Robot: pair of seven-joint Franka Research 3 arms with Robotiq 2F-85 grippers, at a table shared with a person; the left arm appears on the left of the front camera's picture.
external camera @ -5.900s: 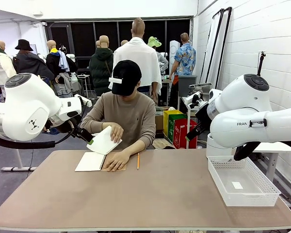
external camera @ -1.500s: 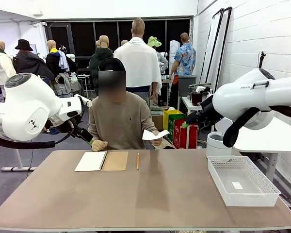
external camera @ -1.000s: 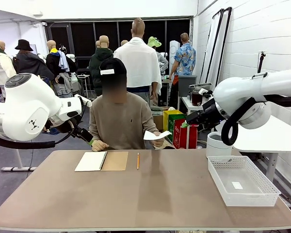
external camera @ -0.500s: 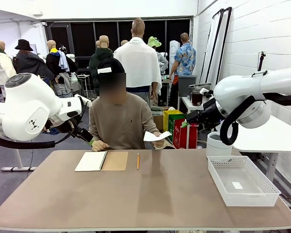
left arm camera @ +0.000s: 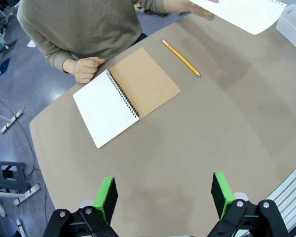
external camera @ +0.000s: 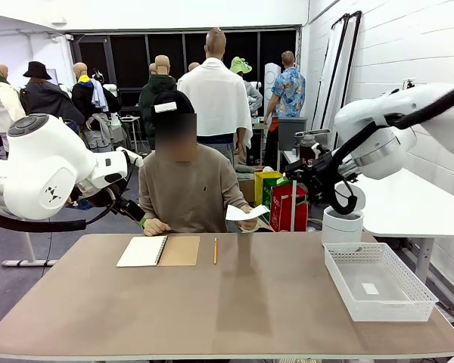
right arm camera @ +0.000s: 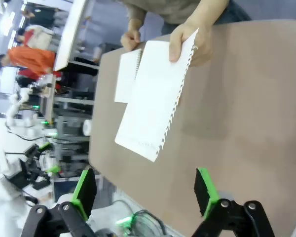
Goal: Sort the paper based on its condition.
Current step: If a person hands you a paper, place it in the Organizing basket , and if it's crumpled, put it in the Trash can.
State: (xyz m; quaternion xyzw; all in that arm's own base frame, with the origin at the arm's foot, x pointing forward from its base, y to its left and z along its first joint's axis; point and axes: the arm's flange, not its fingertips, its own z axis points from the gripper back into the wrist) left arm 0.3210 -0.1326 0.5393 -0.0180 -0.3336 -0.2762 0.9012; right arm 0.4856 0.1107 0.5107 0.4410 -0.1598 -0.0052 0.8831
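Note:
The person across the table holds one flat white sheet of paper (external camera: 246, 212) in a hand above the far edge, its torn spiral-hole edge visible. In the right wrist view the paper (right arm camera: 155, 98) hangs in front of my right gripper (right arm camera: 144, 192), which is open and apart from it. In the front view my right gripper (external camera: 296, 178) hovers to the right of the sheet, slightly higher. My left gripper (left arm camera: 164, 195) is open and empty, high over the table's left side; the paper (left arm camera: 241, 12) shows at that view's top right. In the front view my left gripper (external camera: 136, 214) sits beside the person's other fist.
An open spiral notebook (external camera: 157, 251) with a tan cover lies at the far left, a yellow pencil (external camera: 215, 250) beside it. A white mesh basket (external camera: 378, 283) stands at the right edge with a small white scrap inside. The person's fist (left arm camera: 84, 69) rests by the notebook (left arm camera: 126, 94).
My right arm has swung and lifted its elbow, turning the gripper toward the held sheet. The person keeps the paper nearly still. The left arm has not moved.

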